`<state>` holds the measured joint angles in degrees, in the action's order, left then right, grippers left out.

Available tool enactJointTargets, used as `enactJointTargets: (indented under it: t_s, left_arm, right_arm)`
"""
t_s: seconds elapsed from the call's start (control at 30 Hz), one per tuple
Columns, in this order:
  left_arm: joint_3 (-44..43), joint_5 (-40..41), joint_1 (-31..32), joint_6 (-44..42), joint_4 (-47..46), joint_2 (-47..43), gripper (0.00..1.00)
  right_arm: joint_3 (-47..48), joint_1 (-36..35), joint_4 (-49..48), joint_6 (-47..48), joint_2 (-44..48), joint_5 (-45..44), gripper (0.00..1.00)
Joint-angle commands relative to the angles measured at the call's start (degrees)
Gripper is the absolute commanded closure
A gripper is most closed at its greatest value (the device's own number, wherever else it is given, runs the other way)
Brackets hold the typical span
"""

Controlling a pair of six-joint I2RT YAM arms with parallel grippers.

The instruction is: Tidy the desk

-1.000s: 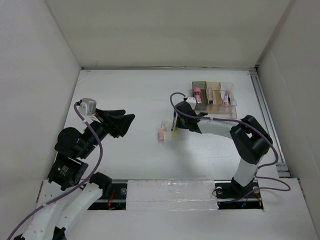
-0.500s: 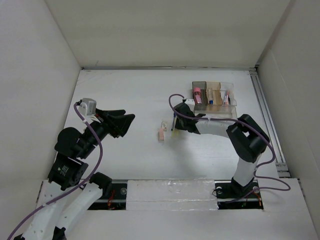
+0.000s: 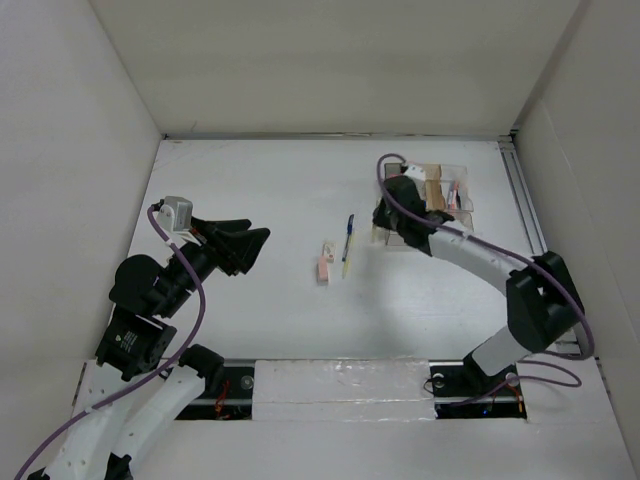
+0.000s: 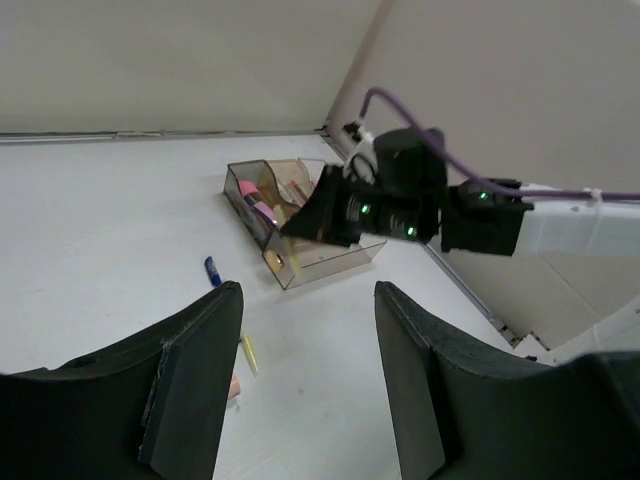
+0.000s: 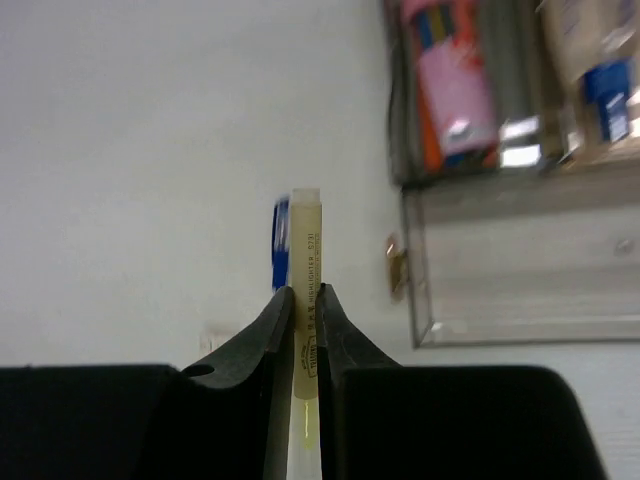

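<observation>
Stationery lies on the desk [image 3: 250, 180], the matte white top that fills the floor between the upright white walls. Both arm bases sit at its near edge and a metal rail [image 3: 528, 215] runs down its right side. Near the middle a blue pen [image 3: 349, 227] lies pointing far to near. Just near of it lies a thin yellow stick [image 3: 346, 262], and just left of that a pink block [image 3: 325, 267]. A clear compartmented tray [image 4: 335, 262] sits on the far right part of the desk, with pink, blue and tan items in its far compartments.

The right arm reaches out over the desk to the left end of the tray. The right gripper [image 5: 305, 300] is clamped on a pale yellow highlighter [image 5: 306, 240], which sticks out beyond the fingertips. In the wrist view both fingers [image 5: 272, 335] press against its barrel. Whether the highlighter touches the tray cannot be told.

The left gripper [image 3: 258, 248] hovers over the left half of the desk, well apart from the pen, stick and block. Its fingers are spread apart with nothing between them, and they point toward the tray.
</observation>
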<state>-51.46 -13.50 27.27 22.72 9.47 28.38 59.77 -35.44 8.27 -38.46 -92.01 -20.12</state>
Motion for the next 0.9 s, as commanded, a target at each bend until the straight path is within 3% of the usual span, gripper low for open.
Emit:
enactJointTargets:
  t_s: [0.0, 0.07, 0.4, 0.57, 0.63, 0.87]
  left_arm:
    - [0.05, -0.66, 0.16, -0.75, -2.53, -0.61, 0.49]
    - [-0.13, -0.22, 0.16, -0.83, -2.53, -1.66, 0.49]
    - [-0.83, 0.31, 0.16, -0.84, -2.0, -3.51, 0.49]
    - [-1.01, 0.84, 0.16, -1.01, -1.65, -3.86, 0.49]
    - [-0.83, 0.58, 0.16, -1.01, -1.83, -4.21, 0.49]
    - [-0.83, 0.58, 0.16, -1.01, -1.83, -4.39, 0.49]
  right_arm:
    - [4.12, 8.51, -0.8, 3.91, 4.9, -1.76, 0.96]
    - [7.89, 14.25, -0.62, 6.63, 4.56, -10.77, 0.96]
    - [17.92, 29.19, -2.64, 8.75, -4.58, -25.67, 0.96]
    - [18.81, 30.61, -7.65, 13.39, -9.15, -32.34, 0.96]
    - [17.32, 30.08, -13.78, 18.14, -10.03, -34.45, 0.96]
    - [14.41, 27.88, -18.21, 24.48, -11.44, -31.12, 0.96]
